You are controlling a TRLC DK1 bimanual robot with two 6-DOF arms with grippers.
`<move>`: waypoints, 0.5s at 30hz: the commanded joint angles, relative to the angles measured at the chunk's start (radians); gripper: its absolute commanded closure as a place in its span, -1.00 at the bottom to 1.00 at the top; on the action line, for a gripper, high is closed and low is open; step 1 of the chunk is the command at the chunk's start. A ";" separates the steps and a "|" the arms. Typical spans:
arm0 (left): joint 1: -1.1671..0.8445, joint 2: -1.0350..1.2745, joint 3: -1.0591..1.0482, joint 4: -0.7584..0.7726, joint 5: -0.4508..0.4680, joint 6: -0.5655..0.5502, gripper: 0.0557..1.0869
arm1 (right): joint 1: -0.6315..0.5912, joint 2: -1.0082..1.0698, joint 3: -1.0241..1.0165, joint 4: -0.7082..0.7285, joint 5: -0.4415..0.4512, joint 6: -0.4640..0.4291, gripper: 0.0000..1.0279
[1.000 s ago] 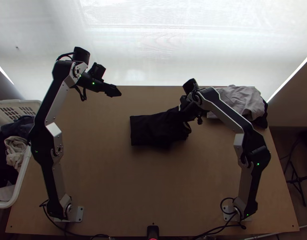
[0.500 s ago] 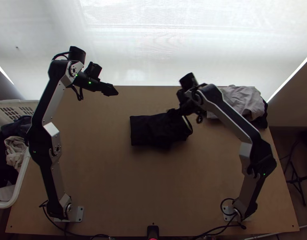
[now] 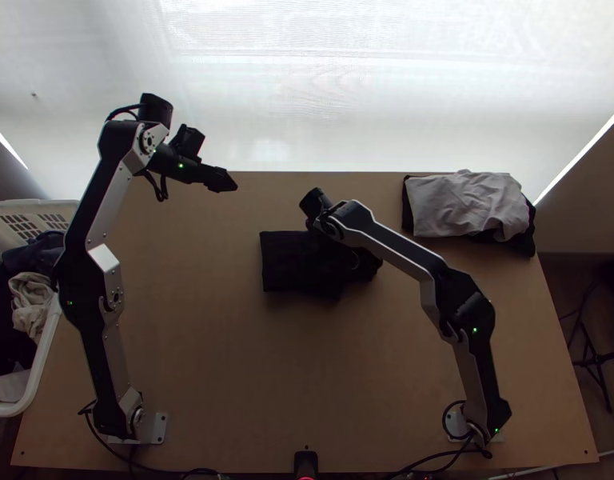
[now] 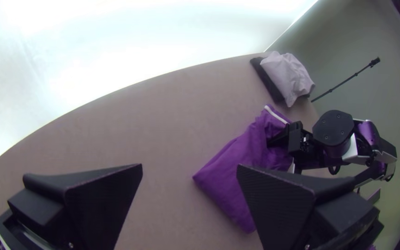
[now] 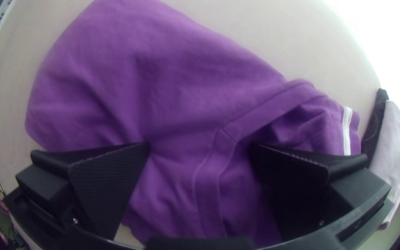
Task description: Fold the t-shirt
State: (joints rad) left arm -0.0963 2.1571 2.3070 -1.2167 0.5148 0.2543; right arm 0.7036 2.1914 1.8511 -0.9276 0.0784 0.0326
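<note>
In the top view my left gripper (image 3: 221,180) stands near the table's far edge, up and left of the t-shirt (image 3: 285,268). My right gripper (image 3: 328,230) is over the shirt's far side there, its tips hidden under the wrist. The shirt looks dark, lying as a compact folded bundle. As a purple cloth (image 4: 230,173) it shows in the left wrist view, beyond the wide-apart fingers of my left gripper (image 4: 190,166). Below my right gripper (image 5: 200,147), also open, the purple cloth (image 5: 163,88) has creases, a neckband and a white strip at one end.
A grey cloth on a black one (image 3: 467,204) lies at the table's far right corner. On the left, a white basket (image 3: 37,352) holds more clothes. Bare wood (image 3: 267,376) stretches between the shirt and the near edge.
My right gripper has swung left from the shirt's right end to over its middle part. My left arm has shifted slightly left. The shirt's left edge has stayed in place.
</note>
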 commanded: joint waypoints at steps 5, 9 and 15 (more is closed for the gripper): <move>0.007 0.009 -0.001 0.000 -0.001 0.013 -0.92 | -0.125 -0.160 0.131 -0.045 -0.296 0.162 -0.93; -0.046 0.000 -0.038 -0.012 -0.001 0.063 -0.92 | -0.279 -0.288 0.080 -0.056 -0.546 0.233 -0.93; -0.203 0.024 -0.047 -0.092 -0.087 0.211 -0.92 | -0.598 -0.308 -0.148 -0.054 -0.928 0.250 -0.93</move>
State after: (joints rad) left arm -0.1726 2.1628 2.2753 -1.2446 0.5045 0.3397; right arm 0.3855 1.9430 1.8648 -0.9733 -0.5034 0.2375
